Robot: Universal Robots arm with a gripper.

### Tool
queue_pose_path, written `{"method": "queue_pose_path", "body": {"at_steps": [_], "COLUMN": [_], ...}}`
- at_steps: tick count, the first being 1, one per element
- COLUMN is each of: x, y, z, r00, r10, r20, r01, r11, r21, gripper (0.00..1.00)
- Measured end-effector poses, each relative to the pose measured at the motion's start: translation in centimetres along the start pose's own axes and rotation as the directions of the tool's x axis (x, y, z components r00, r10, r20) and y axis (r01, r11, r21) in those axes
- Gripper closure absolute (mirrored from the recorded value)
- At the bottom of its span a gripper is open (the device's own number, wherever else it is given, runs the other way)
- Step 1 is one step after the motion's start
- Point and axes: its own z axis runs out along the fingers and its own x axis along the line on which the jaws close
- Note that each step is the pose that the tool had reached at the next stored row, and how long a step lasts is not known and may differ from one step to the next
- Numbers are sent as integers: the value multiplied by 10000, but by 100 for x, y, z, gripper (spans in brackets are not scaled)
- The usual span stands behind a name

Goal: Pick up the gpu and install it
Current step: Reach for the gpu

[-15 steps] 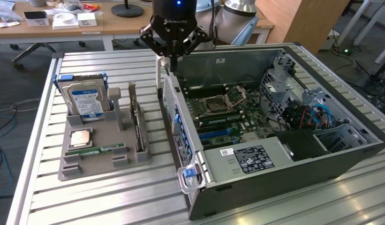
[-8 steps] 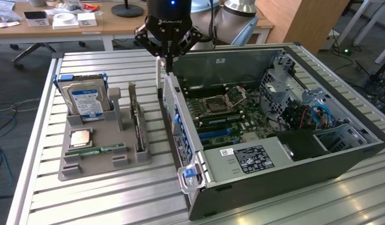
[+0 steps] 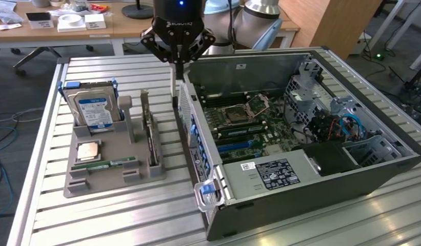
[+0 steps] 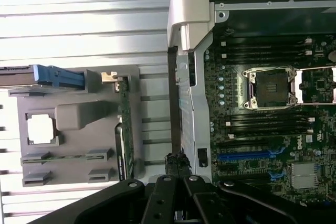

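Black gripper [image 3: 177, 61] fingers were pressed together with nothing between them. The gripper hung over the slatted metal table [image 3: 128, 215], above the strip between the grey holder [image 3: 114, 179] and the rear wall of the open computer case [image 3: 299, 189]. The gpu [image 3: 151, 134] stood on edge in the holder's slot nearest the case, untouched and apart from the gripper, with its silver bracket at the hard-drive end. Farther out in the holder sat the blue-labelled hard drive [image 3: 94, 110], a processor chip [image 3: 87, 150] and a green RAM stick [image 3: 104, 165].
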Motion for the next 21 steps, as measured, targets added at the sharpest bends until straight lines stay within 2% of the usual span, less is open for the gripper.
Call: {"method": "queue_pose_path", "body": {"at_steps": [21], "x": [358], "y": [-27], "z": [4], "r00": [10000], "r10": [0], "r20": [0], "r01": [0], "r11": [10000], "r21": [0], "gripper": [89]}}
